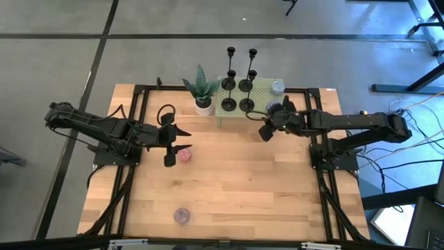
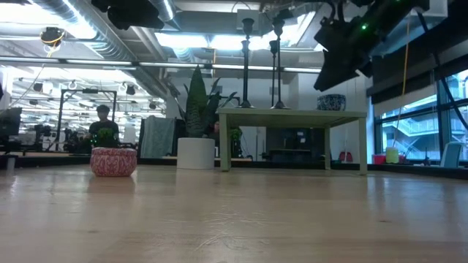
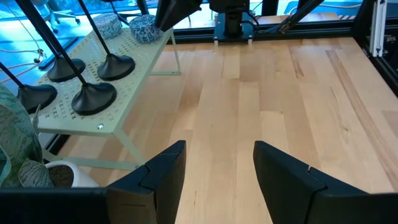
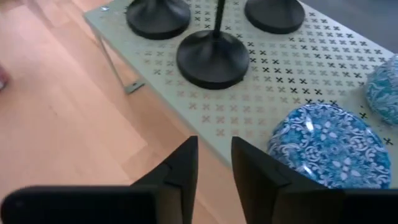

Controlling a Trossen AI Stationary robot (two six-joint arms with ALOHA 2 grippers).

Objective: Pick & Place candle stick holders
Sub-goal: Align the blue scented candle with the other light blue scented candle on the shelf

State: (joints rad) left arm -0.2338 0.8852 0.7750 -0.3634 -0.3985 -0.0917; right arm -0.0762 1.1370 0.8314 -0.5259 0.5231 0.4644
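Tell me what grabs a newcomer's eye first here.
Four black candle stick holders with round bases cluster on a small pale green perforated table at the wooden table's far edge, beside a spiky green plant in a white pot. The right gripper hovers by that small table's near right corner, empty.

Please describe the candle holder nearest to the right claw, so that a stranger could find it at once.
Find the pale green perforated little table at the far edge of the wooden table. Four black candle stick holders stand on it; take the near one on the right arm's side. Unlike its neighbours, it stands closest to the blue patterned tin.
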